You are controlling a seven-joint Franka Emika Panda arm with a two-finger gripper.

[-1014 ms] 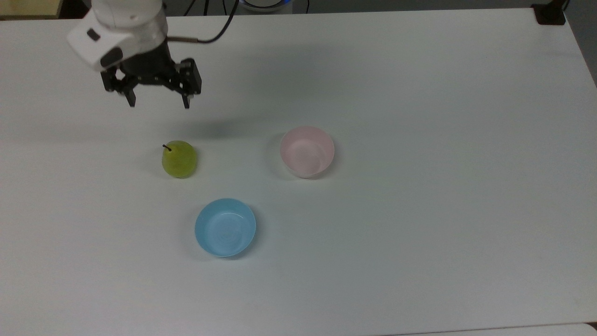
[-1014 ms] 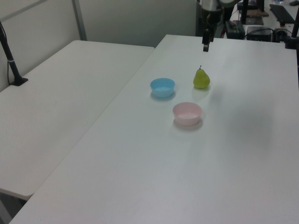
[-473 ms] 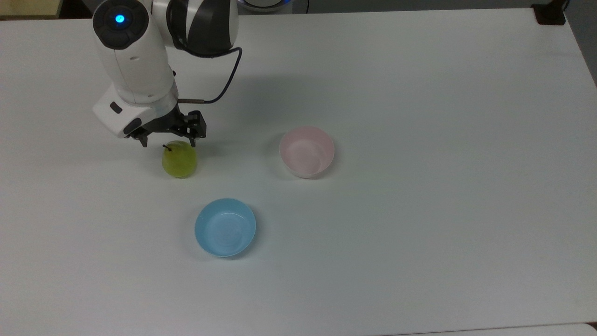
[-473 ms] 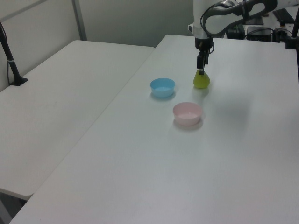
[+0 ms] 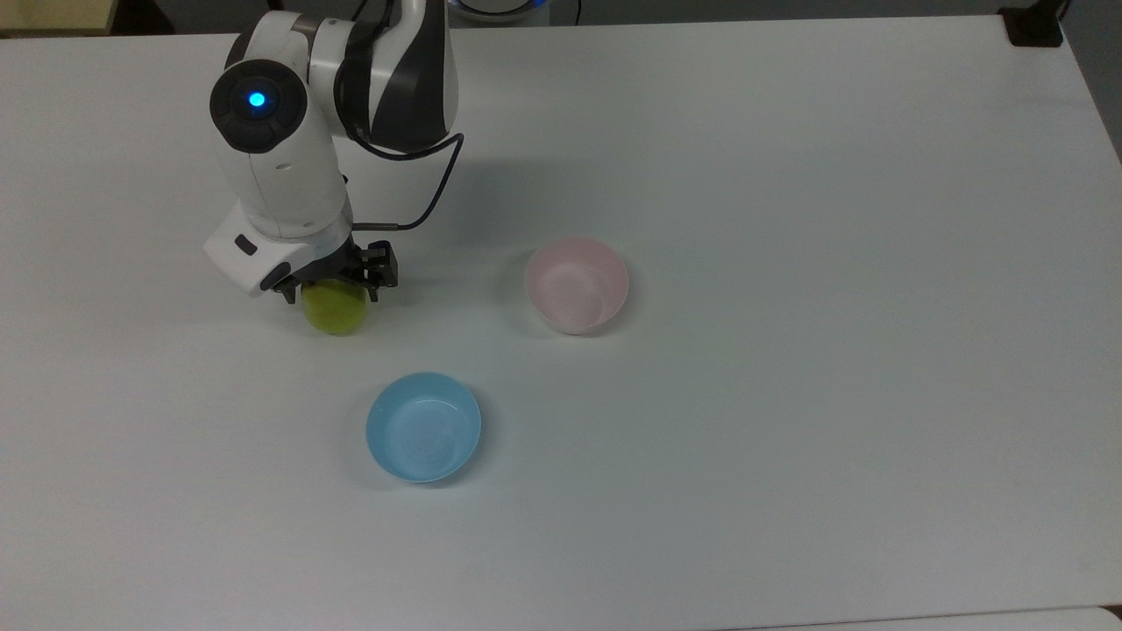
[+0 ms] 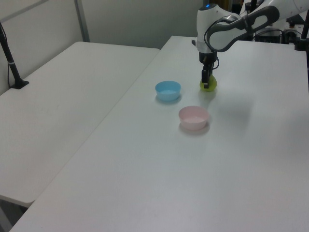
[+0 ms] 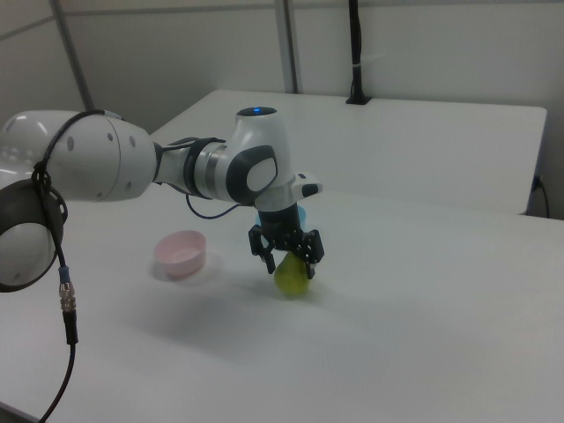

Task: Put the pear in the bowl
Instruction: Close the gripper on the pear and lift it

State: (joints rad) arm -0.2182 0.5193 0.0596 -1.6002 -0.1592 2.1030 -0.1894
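Hidden: the arm covers the top of the pear (image 5: 334, 313) in the top view, so its stem cannot be seen.
Gripper: the gripper (image 7: 288, 256) is lowered over the pear's upper part, fingers spread wide on either side; contact cannot be made out.
Pear: upright on the white table (image 5: 789, 438), well apart from the pink bowl (image 5: 576, 283), at the top view's left of it.
Blue bowl (image 5: 423, 427): near the pear.
Room: a second white table (image 6: 63, 106) stands beside the pear's table.
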